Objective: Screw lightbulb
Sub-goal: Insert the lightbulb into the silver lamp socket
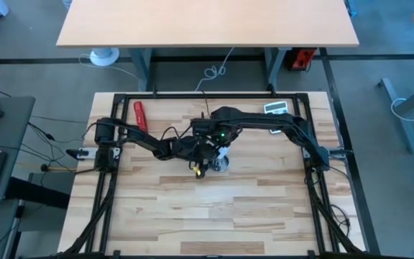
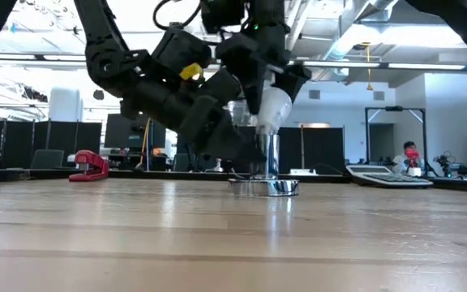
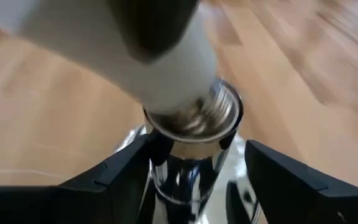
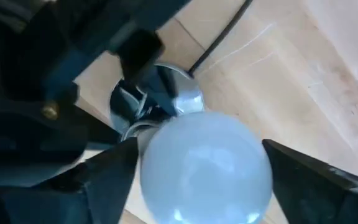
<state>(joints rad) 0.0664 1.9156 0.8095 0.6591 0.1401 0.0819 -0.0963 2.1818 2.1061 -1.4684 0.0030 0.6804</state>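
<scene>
Fingers of the right gripper [image 4: 204,168] sit either side of the lightbulb [image 4: 205,167], closed onto its white glass globe. It hangs base-down and tilted over the socket [image 2: 267,166], its threaded end [image 3: 194,118] at or just inside the shiny mouth. Below, the left gripper [image 3: 197,174] brackets the socket stem, jaws narrowed around it and apparently steadying it. A black cord [image 4: 225,34] runs off across the wooden table [image 1: 264,208]. Thin glass like this is likely light, slick and breakable, so hold it around the widest part with modest pressure, and straighten it before turning, lest the threads cross
</scene>
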